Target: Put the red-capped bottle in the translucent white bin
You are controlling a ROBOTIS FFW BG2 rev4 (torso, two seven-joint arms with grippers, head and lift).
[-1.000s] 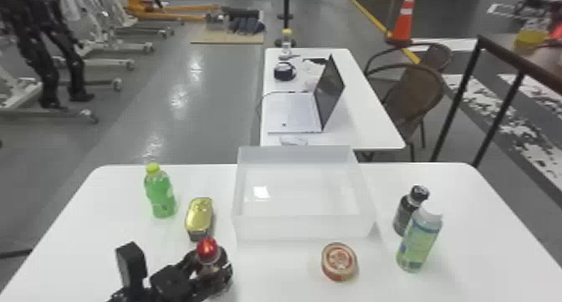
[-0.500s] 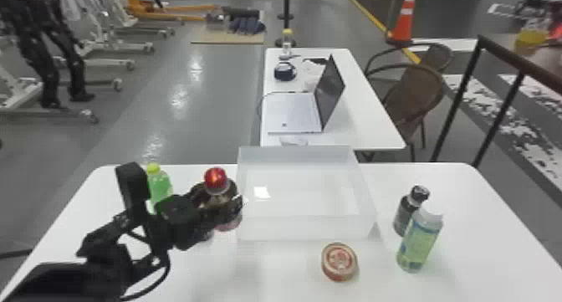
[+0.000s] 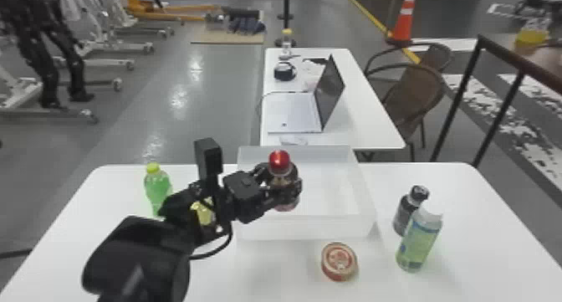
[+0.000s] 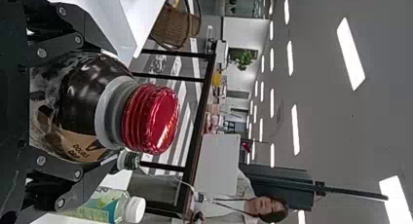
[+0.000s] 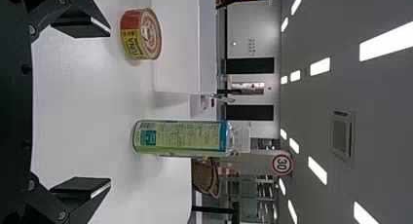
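Head view: left pincer clamped on bottle, near upright, seemingly above bin, left half, by tabletop's far edge.

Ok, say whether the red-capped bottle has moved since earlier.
Yes: the red-capped bottle went right, from left of the translucent white bin to over it.

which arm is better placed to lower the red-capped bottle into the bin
Left, I'd say. The left gripper holds the red-capped bottle, apparently over the left part of the translucent white bin. The right gripper is open and empty, facing a white-capped green bottle.
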